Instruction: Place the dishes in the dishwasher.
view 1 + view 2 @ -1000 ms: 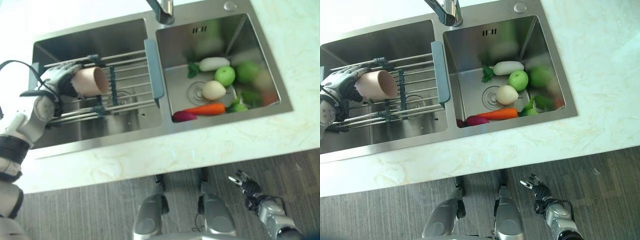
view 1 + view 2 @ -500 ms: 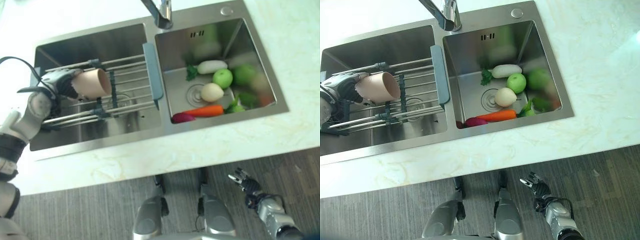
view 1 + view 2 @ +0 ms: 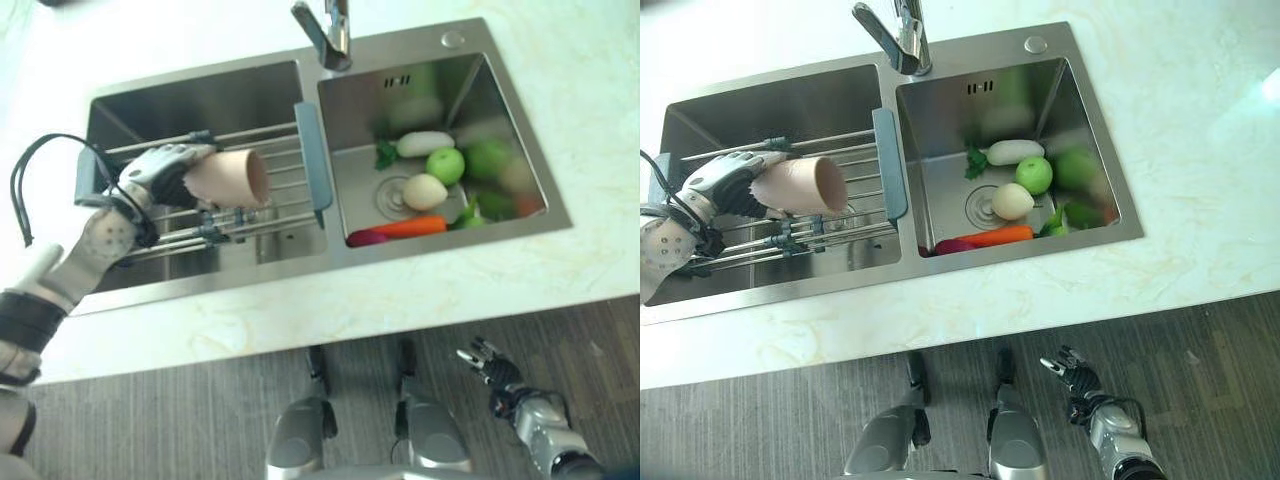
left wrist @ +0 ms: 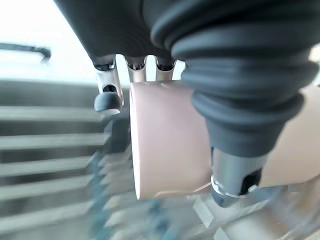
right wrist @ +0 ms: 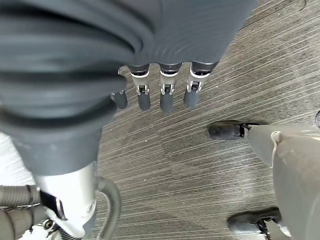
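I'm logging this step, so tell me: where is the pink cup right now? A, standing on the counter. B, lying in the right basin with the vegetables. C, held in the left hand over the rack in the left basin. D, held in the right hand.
C: the left hand is curled round the cup above the rack across the left basin; the right hand hangs over the floor.
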